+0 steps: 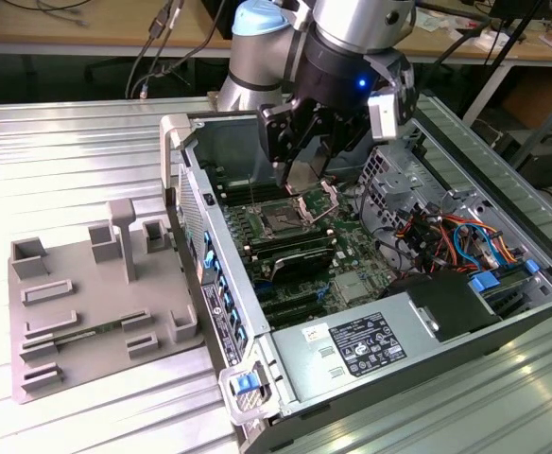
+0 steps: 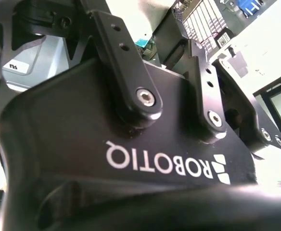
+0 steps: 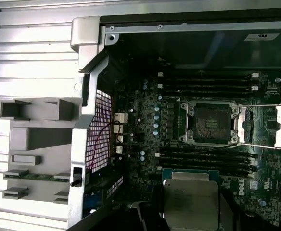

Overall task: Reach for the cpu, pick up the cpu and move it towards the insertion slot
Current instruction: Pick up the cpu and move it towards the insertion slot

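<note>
A: One item is in the grasp: the gripper (image 1: pixel 306 170) is closed on the cpu (image 3: pixel 191 204), held above the motherboard (image 1: pixel 352 248).

B: Step in hand: transport. The insertion slot (image 3: pixel 212 123) lies open nearby; alignment over it is likely required.

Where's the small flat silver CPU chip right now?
The silver square cpu hangs in the gripper above the open case, just over the metal-framed insertion slot; in the first wrist view the cpu sits beside it.
</note>
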`<state>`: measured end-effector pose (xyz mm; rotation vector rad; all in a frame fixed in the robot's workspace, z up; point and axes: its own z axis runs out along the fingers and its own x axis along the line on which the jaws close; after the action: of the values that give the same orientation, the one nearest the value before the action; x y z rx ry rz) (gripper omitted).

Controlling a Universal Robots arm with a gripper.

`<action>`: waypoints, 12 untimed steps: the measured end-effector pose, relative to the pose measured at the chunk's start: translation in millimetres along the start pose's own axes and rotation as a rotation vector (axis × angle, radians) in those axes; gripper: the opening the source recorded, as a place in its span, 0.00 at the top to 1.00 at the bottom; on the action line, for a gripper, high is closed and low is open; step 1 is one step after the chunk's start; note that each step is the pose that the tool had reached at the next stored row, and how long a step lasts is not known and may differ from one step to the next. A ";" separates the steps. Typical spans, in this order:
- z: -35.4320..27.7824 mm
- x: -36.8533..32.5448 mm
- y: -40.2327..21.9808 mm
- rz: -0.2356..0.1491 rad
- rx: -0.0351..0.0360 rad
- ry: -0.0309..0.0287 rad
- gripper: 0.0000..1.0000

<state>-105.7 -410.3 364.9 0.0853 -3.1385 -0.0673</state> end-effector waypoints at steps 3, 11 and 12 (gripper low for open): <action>1.4 -1.6 -0.1 0.000 0.0002 0.0001 0.45; 6.3 -7.0 -0.6 0.000 -0.0001 -0.0001 0.45; 6.6 -7.7 -0.7 0.000 -0.0001 -0.0001 0.45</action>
<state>-98.0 -410.3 358.3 0.0853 -3.1385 -0.0674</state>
